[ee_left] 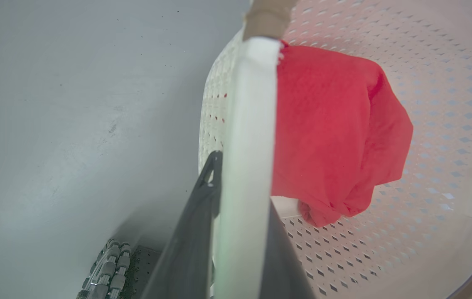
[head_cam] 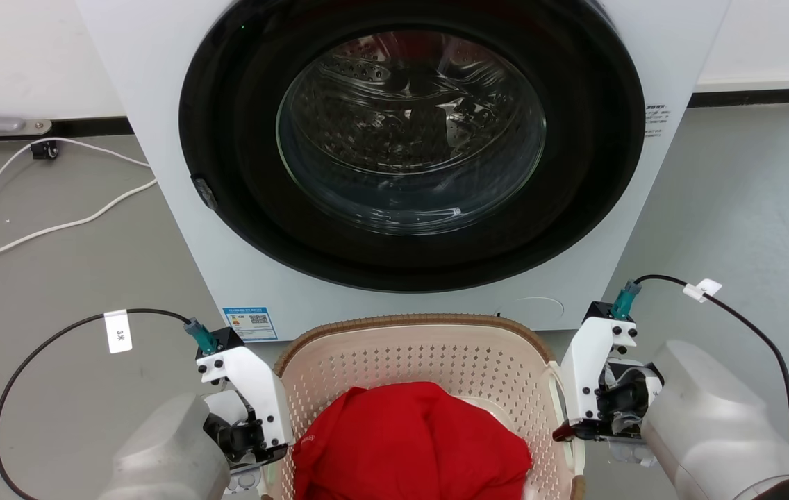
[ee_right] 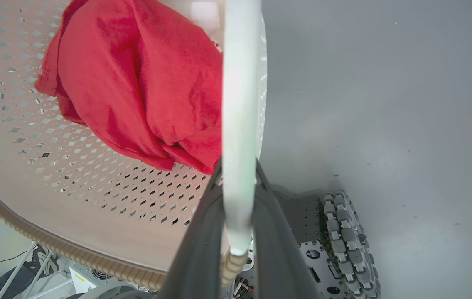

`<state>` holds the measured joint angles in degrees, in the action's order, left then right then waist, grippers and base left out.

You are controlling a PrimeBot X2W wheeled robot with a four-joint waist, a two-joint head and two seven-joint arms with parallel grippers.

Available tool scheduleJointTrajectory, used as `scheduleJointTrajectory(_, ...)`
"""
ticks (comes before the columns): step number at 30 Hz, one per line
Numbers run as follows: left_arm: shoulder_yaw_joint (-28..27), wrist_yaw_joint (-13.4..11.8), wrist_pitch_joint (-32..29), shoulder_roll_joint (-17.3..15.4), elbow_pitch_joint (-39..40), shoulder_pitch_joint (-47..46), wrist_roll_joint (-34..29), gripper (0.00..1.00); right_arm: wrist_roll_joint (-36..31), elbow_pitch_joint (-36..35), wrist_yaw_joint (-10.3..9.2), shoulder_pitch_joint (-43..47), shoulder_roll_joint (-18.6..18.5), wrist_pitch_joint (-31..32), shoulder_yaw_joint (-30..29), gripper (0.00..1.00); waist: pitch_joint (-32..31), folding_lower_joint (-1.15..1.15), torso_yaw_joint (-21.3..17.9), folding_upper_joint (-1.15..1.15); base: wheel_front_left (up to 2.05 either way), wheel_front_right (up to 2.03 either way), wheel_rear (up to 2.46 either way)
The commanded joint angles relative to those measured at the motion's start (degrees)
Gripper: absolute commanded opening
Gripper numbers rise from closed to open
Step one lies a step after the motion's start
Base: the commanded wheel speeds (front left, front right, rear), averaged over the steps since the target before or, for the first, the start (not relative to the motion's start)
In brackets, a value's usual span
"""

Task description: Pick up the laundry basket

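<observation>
Left gripper [ee_left: 242, 182] clamps the laundry basket's [head_cam: 408, 361] left handle [ee_left: 248, 104], right gripper [ee_right: 238, 168] its right handle [ee_right: 240, 83]. Red cloth [head_cam: 408, 444] lies inside the basket.

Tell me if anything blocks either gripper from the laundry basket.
Nothing visible does. The left gripper clasps the laundry basket by its left handle, and the right gripper clasps its right handle.
</observation>
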<state>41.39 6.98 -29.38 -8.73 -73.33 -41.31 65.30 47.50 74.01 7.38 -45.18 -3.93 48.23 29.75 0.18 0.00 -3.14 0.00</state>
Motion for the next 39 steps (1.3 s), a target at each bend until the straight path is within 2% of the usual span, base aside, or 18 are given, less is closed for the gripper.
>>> scheduleJointTrajectory(1, -0.37, 0.90, 0.55, 1.97, 1.16, -0.65, 0.92, 0.00, 0.88, -0.36, 0.22, 1.20, 1.93, 0.40, 0.07, 0.00, 0.03, 0.00, 0.01, 0.00, 0.00, 0.00, 0.00)
scheduleJointTrajectory(39, 0.68, 0.90, 1.14, 1.31, 0.75, -0.41, 1.78, 0.00, 3.01, -0.35, 0.22, 1.91, 1.93, 0.75, 1.54, 0.00, 0.07, 0.00, 0.15, 0.00, 0.00, 0.00, 0.00)
